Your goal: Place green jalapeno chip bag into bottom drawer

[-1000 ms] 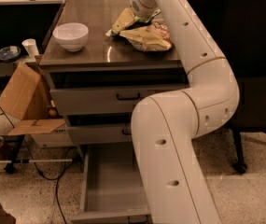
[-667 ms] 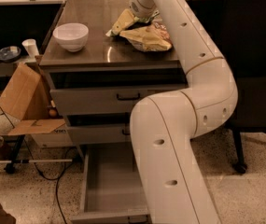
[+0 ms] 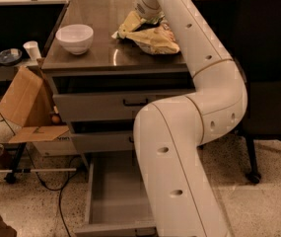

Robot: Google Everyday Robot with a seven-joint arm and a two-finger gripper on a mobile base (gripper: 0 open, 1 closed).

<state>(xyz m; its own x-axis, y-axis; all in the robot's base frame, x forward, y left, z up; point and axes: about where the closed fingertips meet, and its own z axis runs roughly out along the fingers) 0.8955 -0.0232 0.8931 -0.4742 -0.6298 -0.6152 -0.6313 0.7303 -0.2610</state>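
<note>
My arm reaches up and over the cabinet top, and its wrist (image 3: 149,5) is low over the back right of the top. My gripper is beyond the wrist, at the tan-yellow chip bag (image 3: 152,37), and is mostly hidden by the wrist. The green jalapeno chip bag is partly visible; it is under the wrist and on top of the tan bag. The bottom drawer (image 3: 114,196) is pulled out at floor level, and its flat grey interior is bare where it shows. My forearm covers its right side.
A white bowl (image 3: 74,37) sits on the left of the cabinet top (image 3: 105,58). The two upper drawers (image 3: 105,105) are slightly ajar. A cardboard box (image 3: 24,105) and cables lie to the left. A black office chair (image 3: 270,83) stands to the right.
</note>
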